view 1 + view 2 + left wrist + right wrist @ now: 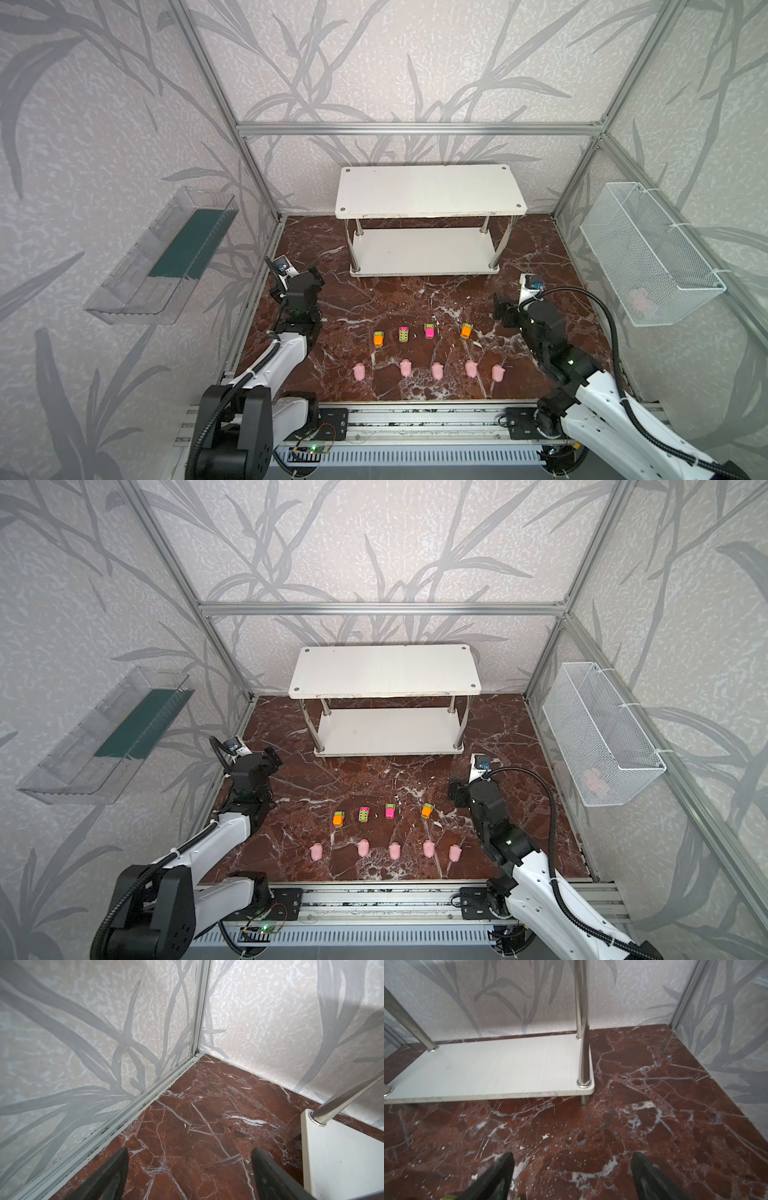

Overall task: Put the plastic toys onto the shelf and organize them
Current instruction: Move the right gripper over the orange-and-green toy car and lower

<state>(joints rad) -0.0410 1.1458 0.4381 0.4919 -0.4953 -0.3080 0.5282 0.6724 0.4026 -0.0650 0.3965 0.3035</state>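
The white two-tier shelf (428, 191) (384, 669) stands at the back of the marble floor, with both tiers bare. In both top views, several toy cars sit in a row: orange (378, 338), pink-and-green (403, 334), hot pink (429, 331) and orange (466, 330). Closer to the front, several pale-pink pig figurines (436, 370) (394, 850) stand in a row. My left gripper (316, 275) (190, 1150) hovers open by the left wall, left of the shelf. My right gripper (500, 308) (573, 1154) is open, just right of the cars, facing the shelf's lower tier (500, 1068). Neither holds anything.
A clear plastic tray (166, 257) hangs on the left wall. A white wire basket (648, 253) hangs on the right wall with something pink (642, 300) inside. Aluminium posts frame the walls, and a rail (415, 419) runs along the front edge.
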